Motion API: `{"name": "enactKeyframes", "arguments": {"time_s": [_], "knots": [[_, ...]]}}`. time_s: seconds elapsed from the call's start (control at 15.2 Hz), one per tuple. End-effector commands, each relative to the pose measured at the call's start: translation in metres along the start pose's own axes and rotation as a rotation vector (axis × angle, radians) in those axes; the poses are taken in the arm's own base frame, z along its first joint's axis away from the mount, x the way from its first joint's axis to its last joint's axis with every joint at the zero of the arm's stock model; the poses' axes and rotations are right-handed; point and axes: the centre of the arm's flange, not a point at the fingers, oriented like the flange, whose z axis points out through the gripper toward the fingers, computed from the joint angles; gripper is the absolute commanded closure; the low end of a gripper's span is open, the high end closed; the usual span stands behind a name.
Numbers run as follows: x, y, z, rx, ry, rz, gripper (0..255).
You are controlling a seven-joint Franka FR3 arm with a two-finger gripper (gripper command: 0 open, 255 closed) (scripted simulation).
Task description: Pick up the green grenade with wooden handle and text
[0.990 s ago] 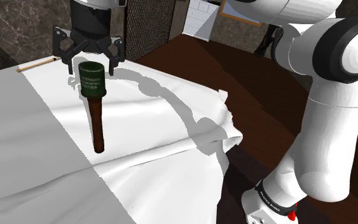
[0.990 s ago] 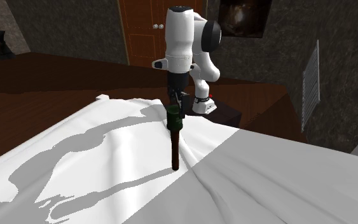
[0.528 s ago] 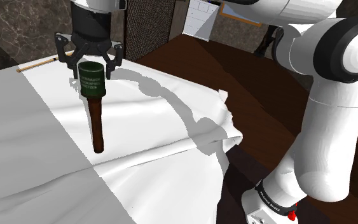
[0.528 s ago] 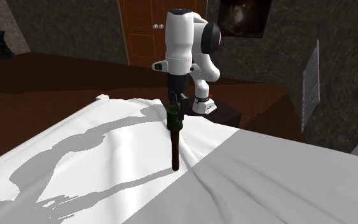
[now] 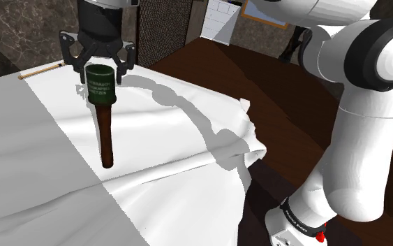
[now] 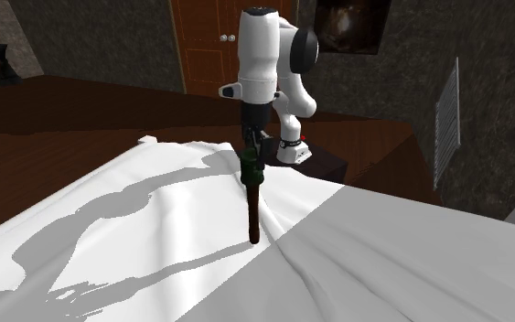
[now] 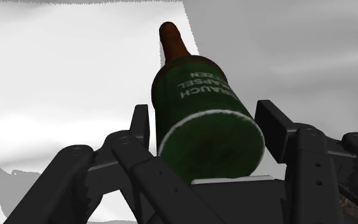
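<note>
The grenade (image 5: 105, 119) is standing upright on a white sheet (image 5: 41, 154), its green lettered head up and its brown handle pointing down. The head is between the open fingers (image 7: 140, 124) of the gripper (image 5: 102, 70), which comes down on it from above. In the wrist view a gap is seen between the head and the left finger. The handle's lower end touches the sheet.

Open sheet is seen on every side of the grenade. The nearest edge lies toward the shoulder view's right, where the sheet ends in a crumpled corner (image 5: 247, 148) above a dark wooden floor (image 5: 278, 98). The grenade is well apart from that corner. A thin pale strip (image 5: 41, 70) is seen at the sheet's far edge, near the gripper. The arm (image 5: 369, 105) rises at the shoulder view's right, clear of the sheet.

The sheet is creased and marked by the arm's shadow (image 6: 127, 210). In the second exterior view the grenade (image 6: 252, 197) is seen near the sheet's far side, with the dark stand (image 6: 324, 166) behind it. Dark stone walls (image 6: 81, 37), a brown door (image 6: 211, 41) and a wall grille (image 6: 445, 114) are seen beyond.
</note>
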Motion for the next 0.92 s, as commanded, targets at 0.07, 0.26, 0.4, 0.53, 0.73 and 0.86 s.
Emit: {"name": "enactKeyframes", "arguments": {"time_s": [0.07,0.26,0.4,0.53,0.73,0.86], "knots": [[0.002,-0.001,-0.016,0.001,0.0,0.0,255],[0.003,-0.002,-0.031,0.001,0.0,0.0,255],[0.004,-0.003,-0.042,0.001,0.0,0.0,255],[0.004,-0.003,-0.052,0.001,0.0,0.0,255],[0.005,-0.004,-0.068,0.001,0.0,0.0,255],[0.005,-0.004,-0.069,0.001,0.0,0.0,255]]}}
